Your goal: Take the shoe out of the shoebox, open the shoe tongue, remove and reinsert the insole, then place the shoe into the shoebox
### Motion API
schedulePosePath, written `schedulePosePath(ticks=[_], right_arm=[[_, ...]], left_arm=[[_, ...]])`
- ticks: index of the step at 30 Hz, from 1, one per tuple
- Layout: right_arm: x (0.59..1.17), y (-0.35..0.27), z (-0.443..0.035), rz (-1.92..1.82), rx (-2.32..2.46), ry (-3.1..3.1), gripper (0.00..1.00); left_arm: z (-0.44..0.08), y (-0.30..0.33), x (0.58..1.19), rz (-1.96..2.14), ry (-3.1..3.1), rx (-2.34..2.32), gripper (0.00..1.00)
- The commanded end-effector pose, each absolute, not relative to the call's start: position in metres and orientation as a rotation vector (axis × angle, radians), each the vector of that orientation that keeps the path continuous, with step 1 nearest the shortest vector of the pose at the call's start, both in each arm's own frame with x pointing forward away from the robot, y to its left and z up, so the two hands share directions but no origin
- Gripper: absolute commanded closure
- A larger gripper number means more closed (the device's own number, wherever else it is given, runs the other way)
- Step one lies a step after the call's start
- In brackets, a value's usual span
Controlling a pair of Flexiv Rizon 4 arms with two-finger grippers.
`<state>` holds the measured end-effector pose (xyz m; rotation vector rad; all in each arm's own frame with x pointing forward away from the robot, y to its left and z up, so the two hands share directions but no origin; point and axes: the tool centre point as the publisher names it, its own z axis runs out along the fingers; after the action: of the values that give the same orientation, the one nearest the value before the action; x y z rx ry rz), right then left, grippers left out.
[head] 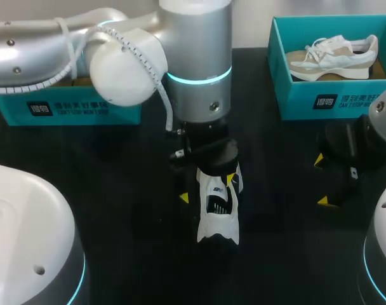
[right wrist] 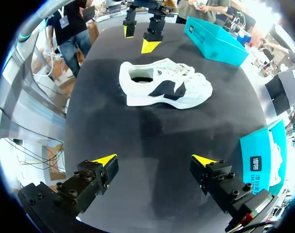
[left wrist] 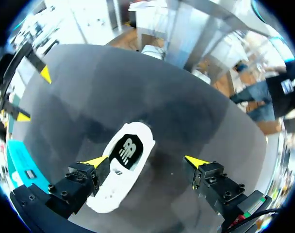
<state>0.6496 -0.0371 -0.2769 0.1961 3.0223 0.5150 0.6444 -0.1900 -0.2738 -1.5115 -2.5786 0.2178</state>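
We've got a white shoe (right wrist: 164, 87) with a black side panel on our black table (head: 117, 190). Both shoeboxes are teal with white print, one on the left (head: 66, 108) and one on the right (head: 320, 95), and the right one holds a beige-and-white shoe (head: 332, 57). Our left gripper (left wrist: 146, 161) and right gripper (right wrist: 157, 159) are black with bright yellow tips. The left arm (head: 193, 57) is silver with a cyan light ring.

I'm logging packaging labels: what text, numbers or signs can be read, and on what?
Right shoebox: white print on its front wall, too blurred to read.
Left shoebox: same print, too blurred.
White shoe: a dark logo mark, no legible words.
No numbers readable.
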Motion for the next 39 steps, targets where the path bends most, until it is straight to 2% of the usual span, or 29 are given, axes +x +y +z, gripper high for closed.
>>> schedulePosePath(ticks=[1, 5, 9, 17, 39], right_arm=[[0.649, -0.036, -0.277, 0.511, 0.197, 3.022, 0.00], [0.649, -0.036, -0.277, 0.511, 0.197, 3.022, 0.00], [0.649, -0.036, -0.277, 0.511, 0.197, 3.022, 0.00], [0.649, -0.036, -0.277, 0.511, 0.197, 3.022, 0.00], [0.649, -0.036, -0.277, 0.511, 0.197, 3.022, 0.00]], left_arm=[[-0.273, -0.187, 0.640, 0.127, -2.925, -0.489, 0.00], [-0.273, -0.187, 0.640, 0.127, -2.925, -0.489, 0.00], [-0.283, -0.195, 0.633, 0.189, -2.887, -0.112, 0.00], [-0.303, -0.209, 0.612, 0.149, -2.915, 0.098, 0.00], [-0.343, -0.218, 0.592, 0.136, -3.026, 0.247, 0.00]])
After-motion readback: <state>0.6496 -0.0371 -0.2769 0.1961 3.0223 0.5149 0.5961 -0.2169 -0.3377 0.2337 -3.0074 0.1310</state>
